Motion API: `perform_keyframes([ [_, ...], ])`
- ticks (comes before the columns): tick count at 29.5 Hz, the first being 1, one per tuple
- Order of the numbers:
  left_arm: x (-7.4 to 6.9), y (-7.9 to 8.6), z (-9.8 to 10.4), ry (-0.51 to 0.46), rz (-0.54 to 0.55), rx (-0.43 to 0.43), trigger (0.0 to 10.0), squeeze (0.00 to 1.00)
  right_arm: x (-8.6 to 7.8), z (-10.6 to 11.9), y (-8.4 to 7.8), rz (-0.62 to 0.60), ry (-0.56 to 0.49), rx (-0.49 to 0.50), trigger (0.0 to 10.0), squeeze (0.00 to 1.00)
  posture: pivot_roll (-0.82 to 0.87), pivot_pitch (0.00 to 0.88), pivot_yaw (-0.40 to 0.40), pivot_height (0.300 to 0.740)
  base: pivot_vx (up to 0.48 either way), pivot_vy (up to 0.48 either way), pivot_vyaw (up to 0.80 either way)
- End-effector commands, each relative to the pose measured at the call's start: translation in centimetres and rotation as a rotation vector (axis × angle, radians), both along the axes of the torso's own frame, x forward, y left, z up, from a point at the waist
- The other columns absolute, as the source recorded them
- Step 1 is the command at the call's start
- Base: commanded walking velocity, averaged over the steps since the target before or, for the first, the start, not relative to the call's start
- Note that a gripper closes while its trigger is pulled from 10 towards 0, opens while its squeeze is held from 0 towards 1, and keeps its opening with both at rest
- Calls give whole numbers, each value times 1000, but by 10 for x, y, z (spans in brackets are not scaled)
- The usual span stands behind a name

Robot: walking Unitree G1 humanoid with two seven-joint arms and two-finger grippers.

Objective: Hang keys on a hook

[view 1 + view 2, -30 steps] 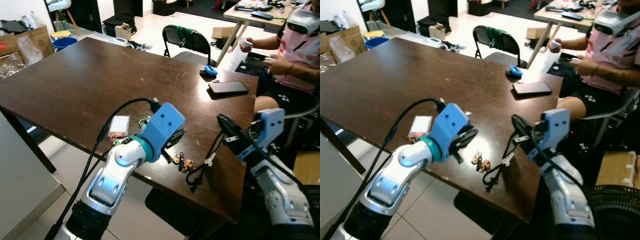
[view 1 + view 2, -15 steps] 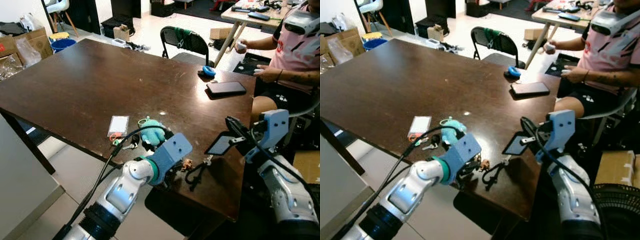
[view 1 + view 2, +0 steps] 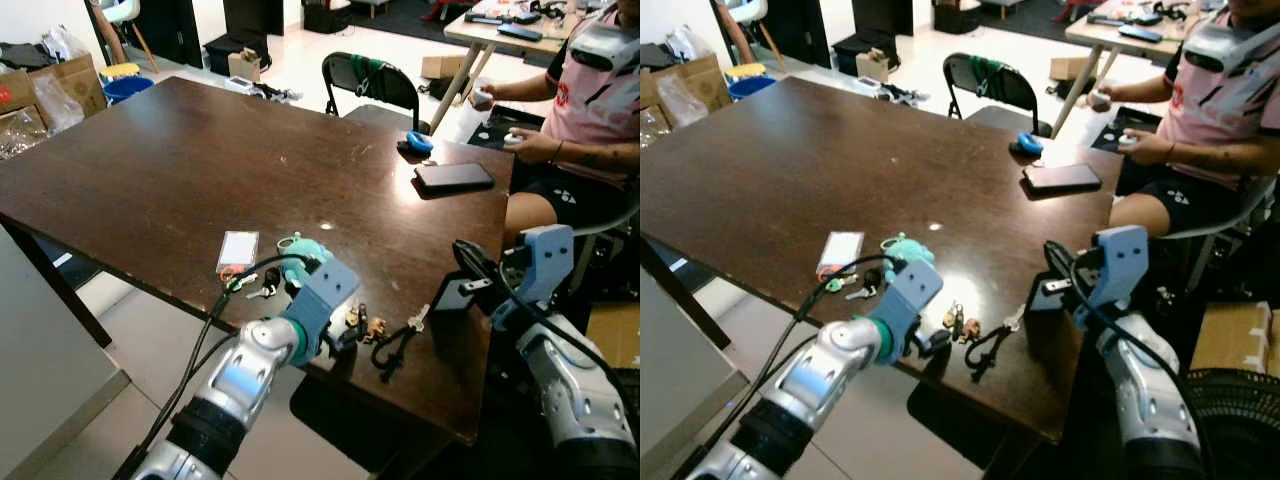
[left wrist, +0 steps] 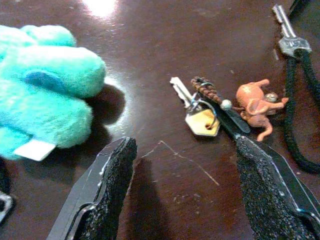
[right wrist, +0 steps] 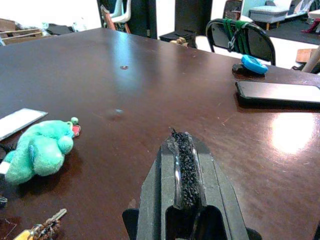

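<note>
Lying flat near the front edge of the dark wooden counter, the keys are forming a small bunch: a silver key, a gold tag, a braided brown strap and an orange animal charm. In the left wrist view the bunch is sitting ahead of the left gripper and between the lines of its two black fingers, closer to the far finger, whose tip is reaching almost to the strap. Those fingers are spread wide apart and resting low over the wood, gripping nothing. A black cord with another silver key is lying just beside the charm, on the side away from the left gripper. A teal plush toy is lying on the other side, near the nearer finger but apart from it, and a white card is resting beyond it. The right gripper is hovering above the counter's right part, well apart from the keys, its fingers pressed together with a dark, flat, pale-faced plate hanging below them. Farther back, a black phone and a blue object are resting near the far edge. A person is sitting beside the counter, and a black folding chair is standing behind it.
</note>
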State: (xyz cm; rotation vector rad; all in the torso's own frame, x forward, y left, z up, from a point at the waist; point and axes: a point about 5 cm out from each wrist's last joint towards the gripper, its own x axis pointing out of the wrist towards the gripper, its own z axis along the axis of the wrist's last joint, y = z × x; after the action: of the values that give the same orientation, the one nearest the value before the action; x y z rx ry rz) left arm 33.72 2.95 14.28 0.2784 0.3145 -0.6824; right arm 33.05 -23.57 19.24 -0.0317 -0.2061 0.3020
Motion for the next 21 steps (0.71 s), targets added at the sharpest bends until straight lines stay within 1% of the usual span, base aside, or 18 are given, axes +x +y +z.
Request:
perform_keyframes([
  [1,3,-2,-1,64,5,-43,10000,0,1,-5,0,1,20,-13,10000,0,38,124,101,740,0,0,0],
  [2,3,-2,-1,64,5,-43,10000,0,1,-5,0,1,20,-13,10000,0,38,124,101,740,0,0,0],
  [4,10,-10,8,101,4,-114,10000,0,1,-7,0,-1,30,-18,10000,0,30,132,105,740,0,0,0],
  [5,10,-10,8,101,4,-114,10000,0,1,-7,0,-1,30,-18,10000,0,30,132,105,740,0,0,0],
  [6,12,-12,11,111,4,-133,10000,0,1,-8,0,-1,33,-20,10000,0,29,133,105,740,0,0,0],
  [8,14,-19,18,92,-8,-134,10000,0,-1,-10,-1,-5,39,-24,10000,0,19,149,107,740,0,0,0],
  [10,15,-22,19,84,-8,-126,10000,0,-2,-10,-2,-6,42,-25,10000,0,17,151,107,740,0,0,0],
  [14,20,-26,18,51,26,-89,10000,0,-4,-13,-4,-9,54,-34,10000,0,7,170,107,740,0,0,0],
  [15,20,-26,19,46,32,-90,9333,0,-4,-14,-4,-8,56,-36,10000,0,2,177,107,740,0,0,0],
  [17,21,-24,17,29,52,-83,8745,0,-5,-15,-5,-8,61,-39,10000,0,1,186,105,740,0,0,0],
  [19,21,-24,16,25,61,-79,8745,0,-6,-15,-6,-8,63,-40,10000,0,1,186,105,740,0,0,0],
  [20,22,-23,15,21,68,-70,7608,0,-6,-16,-6,-9,65,-42,10000,0,1,188,103,740,0,0,0],
  [21,22,-23,14,20,72,-65,7608,0,-6,-16,-6,-9,66,-43,10000,0,1,188,103,740,0,0,0],
])
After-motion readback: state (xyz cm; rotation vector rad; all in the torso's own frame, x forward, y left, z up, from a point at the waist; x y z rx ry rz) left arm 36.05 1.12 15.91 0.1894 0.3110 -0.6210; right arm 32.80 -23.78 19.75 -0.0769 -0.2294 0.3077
